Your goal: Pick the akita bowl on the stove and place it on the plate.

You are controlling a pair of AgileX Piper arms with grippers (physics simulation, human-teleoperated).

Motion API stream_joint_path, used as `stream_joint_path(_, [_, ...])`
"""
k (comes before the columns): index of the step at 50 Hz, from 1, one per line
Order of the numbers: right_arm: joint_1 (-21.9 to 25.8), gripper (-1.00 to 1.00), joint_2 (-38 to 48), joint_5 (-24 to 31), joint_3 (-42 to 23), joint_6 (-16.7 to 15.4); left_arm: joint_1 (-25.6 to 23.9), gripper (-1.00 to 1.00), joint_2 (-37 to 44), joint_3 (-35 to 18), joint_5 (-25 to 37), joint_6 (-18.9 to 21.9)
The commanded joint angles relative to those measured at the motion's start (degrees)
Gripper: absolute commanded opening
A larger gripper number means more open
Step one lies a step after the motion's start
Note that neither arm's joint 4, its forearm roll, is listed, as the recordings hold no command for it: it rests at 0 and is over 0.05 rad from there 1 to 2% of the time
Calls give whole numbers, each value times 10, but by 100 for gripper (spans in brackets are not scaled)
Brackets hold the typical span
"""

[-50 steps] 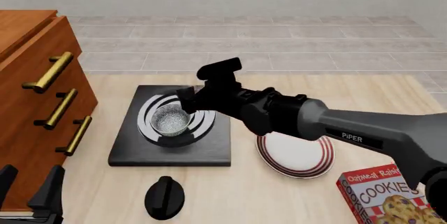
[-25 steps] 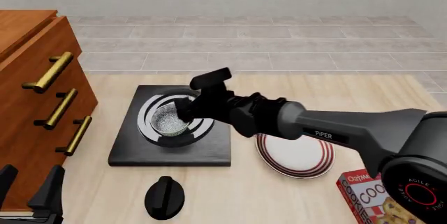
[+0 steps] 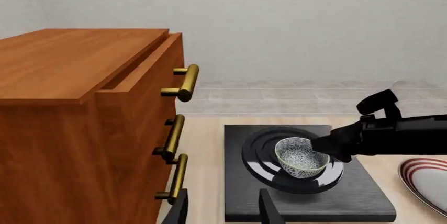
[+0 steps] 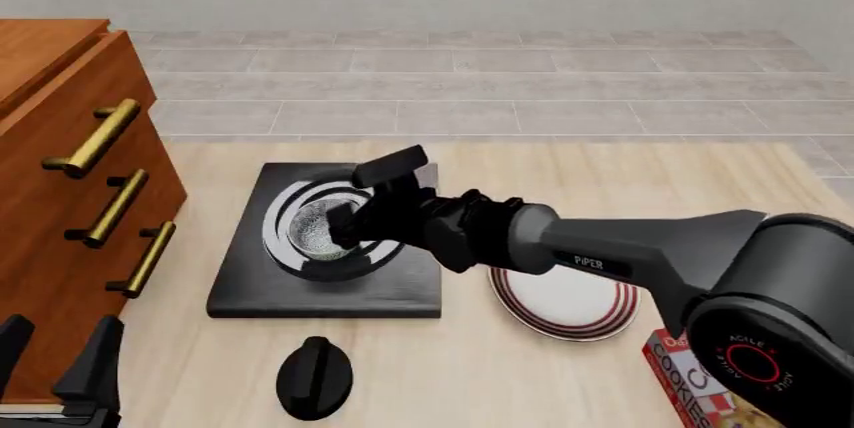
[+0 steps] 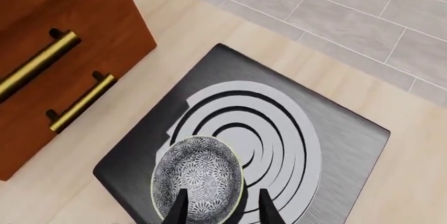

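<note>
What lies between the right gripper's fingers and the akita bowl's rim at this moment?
Nothing. In the right wrist view the right gripper is open, with its fingers straddling the near rim of the akita bowl on the stove; actual contact cannot be told.

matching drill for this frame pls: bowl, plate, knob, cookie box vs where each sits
Things:
1. bowl
2. plate
3. knob
4. cookie box

Places:
A. on the table in front of the stove
B. table's near right corner
C. on the burner rings
D. on the table right of the stove

Pairs: 1-C, 2-D, 3-A, 4-B
</note>
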Motion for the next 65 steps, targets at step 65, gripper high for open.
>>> stream_joint_path(65, [-4, 100, 93, 27, -55, -7, 0, 100, 0, 0, 0, 0])
